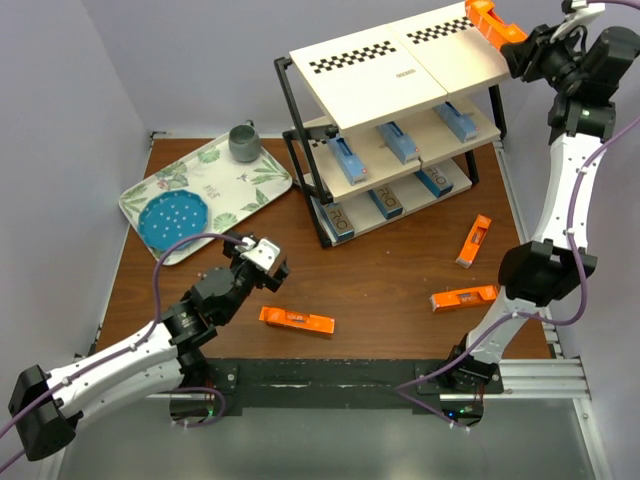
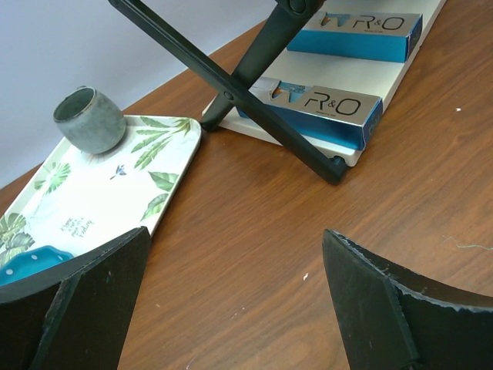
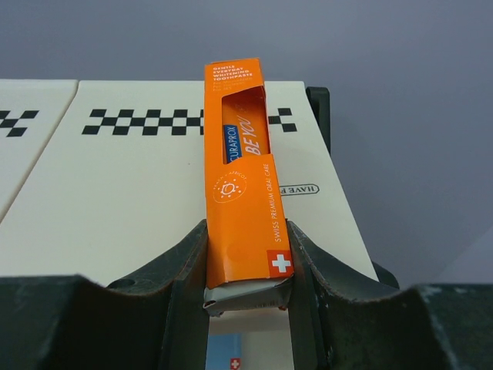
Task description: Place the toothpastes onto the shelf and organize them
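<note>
My right gripper (image 1: 515, 45) is shut on an orange toothpaste carton (image 3: 243, 185) and holds it over the right end of the shelf's top board (image 1: 400, 70); the carton also shows in the top view (image 1: 490, 20). The shelf (image 3: 139, 177) has checker strips on its cream top. Blue cartons (image 1: 397, 142) lie on the middle tier and silver-blue ones (image 2: 320, 104) on the bottom tier. Three orange cartons lie on the table: one near the left arm (image 1: 296, 320), two on the right (image 1: 474, 240) (image 1: 464, 298). My left gripper (image 1: 262, 262) is open and empty above the table.
A leaf-patterned white tray (image 1: 205, 190) at the back left holds a grey cup (image 1: 243, 141) and a teal plate (image 1: 172, 218). In the left wrist view the tray (image 2: 100, 193) and cup (image 2: 88, 119) lie left of the shelf's black leg (image 2: 231, 96).
</note>
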